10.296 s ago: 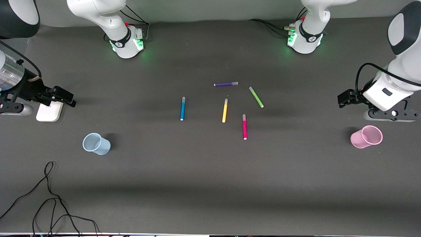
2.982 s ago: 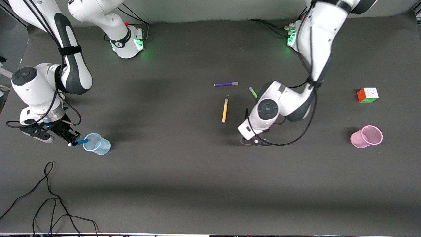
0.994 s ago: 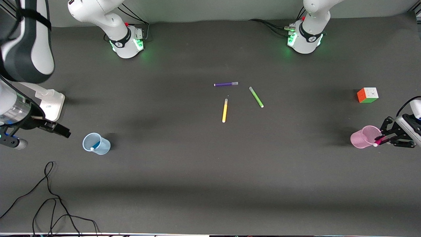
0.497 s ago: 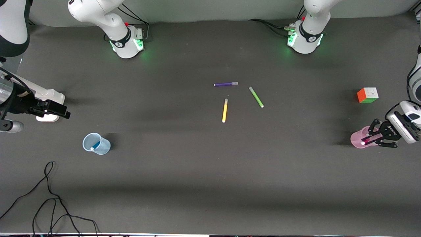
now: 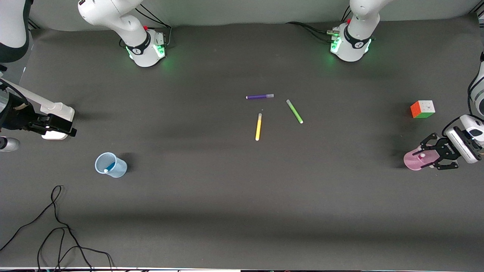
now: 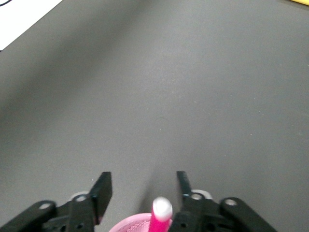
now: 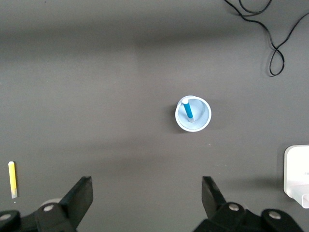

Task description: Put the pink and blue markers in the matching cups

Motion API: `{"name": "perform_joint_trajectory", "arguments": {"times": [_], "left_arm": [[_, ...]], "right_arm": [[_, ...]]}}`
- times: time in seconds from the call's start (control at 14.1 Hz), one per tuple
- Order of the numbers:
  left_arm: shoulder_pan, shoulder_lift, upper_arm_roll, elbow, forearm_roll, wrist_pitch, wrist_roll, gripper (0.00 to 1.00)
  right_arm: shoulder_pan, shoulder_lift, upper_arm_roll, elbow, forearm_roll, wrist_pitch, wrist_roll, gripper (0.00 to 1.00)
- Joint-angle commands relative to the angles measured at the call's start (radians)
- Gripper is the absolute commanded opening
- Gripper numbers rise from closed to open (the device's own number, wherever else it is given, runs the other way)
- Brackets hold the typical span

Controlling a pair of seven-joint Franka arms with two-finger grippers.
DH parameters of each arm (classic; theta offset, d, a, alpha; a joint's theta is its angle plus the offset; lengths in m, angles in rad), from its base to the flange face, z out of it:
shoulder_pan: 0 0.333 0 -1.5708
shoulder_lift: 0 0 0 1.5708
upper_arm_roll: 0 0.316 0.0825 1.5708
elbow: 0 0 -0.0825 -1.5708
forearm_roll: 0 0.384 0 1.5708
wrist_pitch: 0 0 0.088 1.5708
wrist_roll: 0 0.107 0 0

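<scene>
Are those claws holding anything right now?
No. Left gripper is open over the pink cup, pink marker standing inside. Right gripper is open, empty.

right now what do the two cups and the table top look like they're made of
Blue cup: seemingly thin translucent plastic.
Pink cup: likely the same plastic, tinted pale pink and slightly glossy.
Table top: dark grey, matte, no glare; possibly a rubber or fabric mat, hard to tell.
</scene>
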Motion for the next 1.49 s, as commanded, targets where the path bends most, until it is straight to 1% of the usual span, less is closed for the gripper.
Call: {"name": "perform_joint_trajectory", "arguments": {"times": [0.0, 0.14, 0.21, 0.36, 0.5, 0.57, 0.71, 0.78, 0.85, 0.92, 1.07, 1.14, 1.28, 1.42], "left_arm": [[0.013, -0.030, -0.009, -0.003, -0.022, -0.030, 0.018, 1.00], [0.001, -0.067, -0.009, 0.022, -0.010, -0.041, -0.037, 1.00], [-0.008, -0.093, -0.009, 0.034, 0.015, -0.044, -0.112, 1.00], [-0.042, -0.160, -0.014, 0.046, 0.125, -0.059, -0.303, 1.00], [-0.094, -0.228, -0.015, 0.066, 0.221, -0.093, -0.544, 1.00], [-0.126, -0.252, -0.015, 0.092, 0.287, -0.130, -0.686, 1.00], [-0.200, -0.283, -0.015, 0.170, 0.412, -0.237, -1.002, 1.00], [-0.237, -0.285, -0.017, 0.225, 0.465, -0.304, -1.152, 1.00], [-0.275, -0.283, -0.017, 0.285, 0.514, -0.382, -1.298, 1.00], [-0.313, -0.282, -0.017, 0.340, 0.545, -0.468, -1.470, 1.00], [-0.376, -0.279, -0.017, 0.405, 0.591, -0.570, -1.733, 1.00], [-0.408, -0.277, -0.017, 0.422, 0.625, -0.602, -1.811, 1.00], [-0.459, -0.282, -0.017, 0.425, 0.677, -0.659, -1.931, 1.00], [-0.485, -0.282, -0.020, 0.427, 0.690, -0.731, -2.040, 1.00]], "right_arm": [[-0.109, -0.010, 0.093, 0.012, 0.017, -0.020, 0.025, 1.00], [-0.289, -0.010, 0.283, 0.014, 0.008, -0.020, 0.027, 1.00], [-0.353, -0.013, 0.351, 0.014, -0.005, -0.020, 0.028, 1.00], [-0.359, -0.013, 0.370, 0.009, -0.043, -0.018, 0.030, 1.00], [-0.356, -0.017, 0.370, 0.007, -0.054, -0.012, 0.030, 1.00], [-0.358, -0.022, 0.370, 0.006, -0.061, -0.003, 0.028, 1.00], [-0.373, -0.046, 0.385, -0.031, -0.066, 0.037, 0.027, 1.00], [-0.399, -0.075, 0.414, -0.076, -0.066, 0.072, 0.027, 1.00], [-0.437, -0.102, 0.458, -0.109, -0.066, 0.087, 0.027, 1.00], [-0.473, -0.128, 0.491, -0.135, -0.066, 0.087, 0.025, 1.00], [-0.482, -0.180, 0.503, -0.195, -0.066, 0.086, 0.027, 1.00], [-0.485, -0.198, 0.505, -0.210, -0.065, 0.086, 0.030, 1.00], [-0.493, -0.212, 0.509, -0.212, -0.063, 0.074, 0.025, 1.00], [-0.504, -0.225, 0.517, -0.212, -0.064, 0.037, 0.024, 1.00]]}}
